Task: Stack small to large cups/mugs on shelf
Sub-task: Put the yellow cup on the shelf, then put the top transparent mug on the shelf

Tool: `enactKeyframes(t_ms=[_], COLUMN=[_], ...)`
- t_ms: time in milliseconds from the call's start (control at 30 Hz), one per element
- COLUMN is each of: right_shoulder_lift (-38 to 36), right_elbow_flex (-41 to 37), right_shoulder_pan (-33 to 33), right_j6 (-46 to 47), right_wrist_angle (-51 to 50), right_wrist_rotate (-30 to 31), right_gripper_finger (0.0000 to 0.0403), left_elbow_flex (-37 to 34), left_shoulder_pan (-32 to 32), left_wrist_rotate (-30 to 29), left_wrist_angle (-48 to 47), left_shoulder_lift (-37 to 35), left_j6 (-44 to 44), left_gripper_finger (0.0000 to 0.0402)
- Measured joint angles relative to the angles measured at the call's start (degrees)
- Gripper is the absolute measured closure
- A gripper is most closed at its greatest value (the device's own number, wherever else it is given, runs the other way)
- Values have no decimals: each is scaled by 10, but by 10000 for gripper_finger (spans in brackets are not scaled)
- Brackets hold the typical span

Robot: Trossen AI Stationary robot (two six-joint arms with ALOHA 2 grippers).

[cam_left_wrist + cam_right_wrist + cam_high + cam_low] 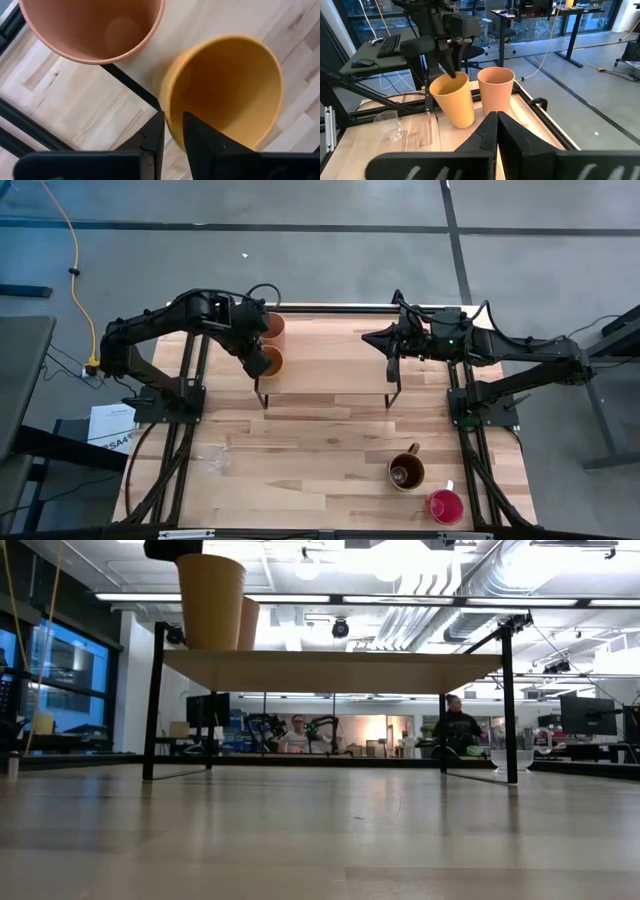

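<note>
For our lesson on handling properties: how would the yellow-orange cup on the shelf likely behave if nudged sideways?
The yellow-orange cup is tall and narrower at its base, so it may tip rather than slide. It looks thin-walled, probably light. The left gripper pinches its rim, and the peach tumbler stands close enough to be knocked.

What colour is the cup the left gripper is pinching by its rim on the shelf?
Yellow-orange. The left gripper grips the yellow-orange cup by its rim; the left wrist view shows it best.

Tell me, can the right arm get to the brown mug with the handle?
Probably yes. The brown mug stands alone on the table, in front of the shelf on the right arm's side, with only the red-pink cup near it. The right gripper hangs above the shelf, holding nothing.
</note>
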Motion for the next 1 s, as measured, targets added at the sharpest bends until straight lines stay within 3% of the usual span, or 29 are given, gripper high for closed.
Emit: enactKeyframes(t_ms=[533,1000], right_shoulder_lift=[0,0], right_elbow_flex=[0,0], right_shoulder_pan=[0,0], right_j6=[0,0], right_wrist_angle=[0,0], right_wrist_rotate=[0,2], right_gripper_finger=[402,402], left_elbow_flex=[0,0], left_shoulder_pan=[0,0], left_wrist_rotate=[-3,-8], left_wrist_angle=[4,37], left_shoulder_lift=[0,-48], left_j6=[11,11], left_gripper_finger=[252,249])
